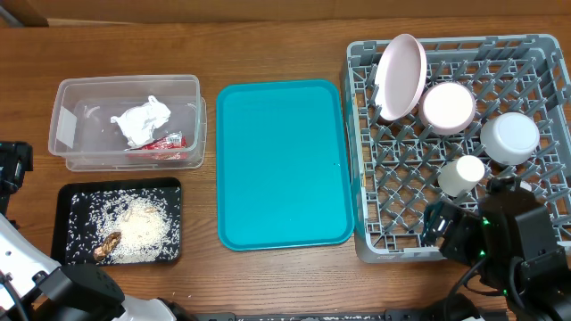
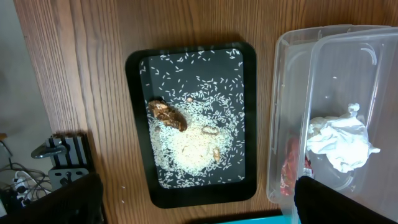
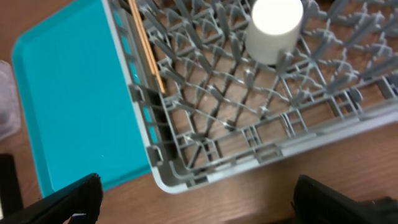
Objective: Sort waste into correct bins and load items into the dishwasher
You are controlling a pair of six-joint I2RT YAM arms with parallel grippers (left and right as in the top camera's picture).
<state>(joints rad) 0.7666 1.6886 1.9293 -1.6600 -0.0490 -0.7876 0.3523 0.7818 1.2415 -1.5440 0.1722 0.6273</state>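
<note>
Left jaws spread empty above black food tray [image 2: 135, 93], right jaws likewise over rack [image 3: 261, 149]; teal tray [image 1: 284, 160] bare, so sorting probably done.

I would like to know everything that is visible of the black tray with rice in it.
The black tray is a shallow rectangle with rounded corners and a raised rim, and it looks like plastic. It lies flat on the wooden table, beside the clear bin but apart from it, with a strip of wood between them. Inside, white rice is heaped near the middle and scattered outward, with a brown scrap and a few smaller bits on it.
</note>
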